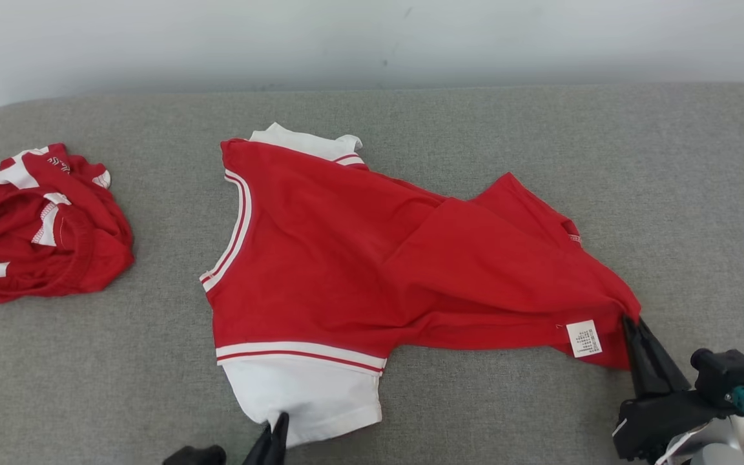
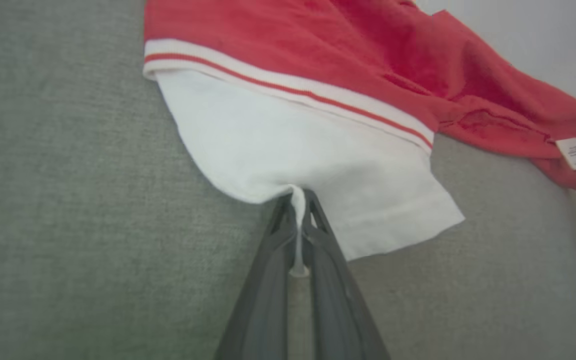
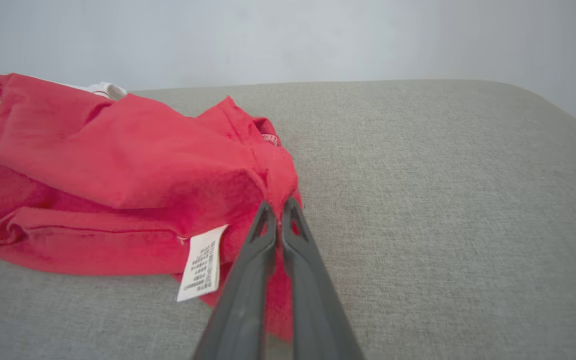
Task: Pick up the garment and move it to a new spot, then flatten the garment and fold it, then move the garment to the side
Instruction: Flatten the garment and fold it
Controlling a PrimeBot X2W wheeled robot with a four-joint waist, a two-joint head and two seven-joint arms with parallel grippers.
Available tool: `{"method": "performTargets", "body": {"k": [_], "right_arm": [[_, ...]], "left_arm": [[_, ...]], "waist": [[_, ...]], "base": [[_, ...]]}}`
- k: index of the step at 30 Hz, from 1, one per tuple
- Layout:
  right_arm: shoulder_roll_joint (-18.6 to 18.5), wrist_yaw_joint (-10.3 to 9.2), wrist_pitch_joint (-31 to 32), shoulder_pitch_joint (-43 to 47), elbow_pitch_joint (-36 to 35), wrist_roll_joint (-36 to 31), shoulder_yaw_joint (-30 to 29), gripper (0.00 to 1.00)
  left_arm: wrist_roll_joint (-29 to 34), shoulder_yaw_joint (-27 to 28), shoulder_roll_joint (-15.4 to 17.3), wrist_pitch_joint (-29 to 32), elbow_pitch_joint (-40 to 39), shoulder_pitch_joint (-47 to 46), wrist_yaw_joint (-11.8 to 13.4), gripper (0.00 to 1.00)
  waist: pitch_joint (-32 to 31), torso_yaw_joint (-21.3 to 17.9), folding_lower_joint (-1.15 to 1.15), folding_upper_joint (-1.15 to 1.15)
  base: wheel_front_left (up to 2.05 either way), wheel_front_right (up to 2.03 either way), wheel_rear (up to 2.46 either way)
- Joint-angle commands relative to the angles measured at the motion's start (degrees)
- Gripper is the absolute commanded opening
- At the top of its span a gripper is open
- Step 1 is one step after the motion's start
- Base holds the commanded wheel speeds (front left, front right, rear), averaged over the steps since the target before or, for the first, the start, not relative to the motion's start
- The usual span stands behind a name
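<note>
Your scene: grey fabric surface [image 1: 475, 129] ran from wall to near edge. Red jersey [image 1: 359, 258] lay spread at its centre, left half flat, right half rumpled and folded over. Second red-and-white garment [image 1: 42, 226] sat crumpled at far left, well apart. White sleeve [image 1: 307, 394] pointed toward robot. Your left gripper [image 2: 298, 200] was clamped on sleeve hem, cloth pinched between fingers. Your right gripper [image 3: 278, 210] was clamped on jersey's red right corner. White care label [image 1: 584, 338] lay just beside right fingertips.
</note>
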Motion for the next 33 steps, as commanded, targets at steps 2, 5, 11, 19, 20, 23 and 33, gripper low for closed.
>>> {"method": "performTargets", "body": {"k": [2, 5, 11, 19, 20, 23, 33], "right_arm": [[0.67, -0.13, 0.00, 2.02, -3.39, 0.37, 0.74, 0.00], [1.34, -0.13, 0.00, 2.86, -6.13, 1.07, 1.24, 0.00], [2.21, -0.13, -0.02, 0.18, -11.53, 4.78, 3.89, 0.00], [1.08, -0.13, -0.01, -13.36, -11.77, 9.66, 5.69, 0.00], [0.89, -0.13, -0.01, -15.75, -11.40, 10.42, 5.85, 0.00], [-0.29, -0.13, -0.02, -24.33, -9.72, 12.68, 6.22, 0.00], [-3.25, -0.13, 6.79, -57.05, -1.20, 23.37, 2.90, 0.00]], "left_arm": [[-1.46, 1.16, 0.05, -0.03, -3.36, 0.11, -0.16, 0.00], [-2.06, 2.31, 0.05, -0.03, -6.28, -0.63, -0.18, 0.00], [-1.36, 5.58, 0.15, -0.03, -11.02, -6.77, -0.22, 0.00], [-4.35, 2.15, 7.25, 0.68, -9.15, -27.59, -0.20, 0.00], [-5.08, 1.99, 8.30, 1.14, -8.63, -30.94, -0.20, 0.00], [-7.88, 2.74, 10.33, 3.48, -6.71, -41.46, -0.21, 0.00], [-10.33, 1.43, 14.15, 10.28, 3.25, -78.44, -0.22, 0.00]], "waist": [[-0.43, -0.27, 0.00, -0.01], [-0.58, -0.53, 0.00, -0.01], [-0.33, -1.23, 0.00, -0.01], [5.26, -2.49, 0.00, -0.01], [6.59, -2.71, 0.00, -0.01], [11.36, -3.65, 0.00, -0.01], [24.85, -5.22, 0.00, -0.01]], "base": [[0.00, 0.00, 0.00], [0.00, 0.00, 0.00], [0.00, 0.00, 0.00], [0.00, 0.00, 0.00], [0.00, 0.00, 0.00], [0.00, 0.00, 0.00], [0.00, 0.00, 0.00]]}}
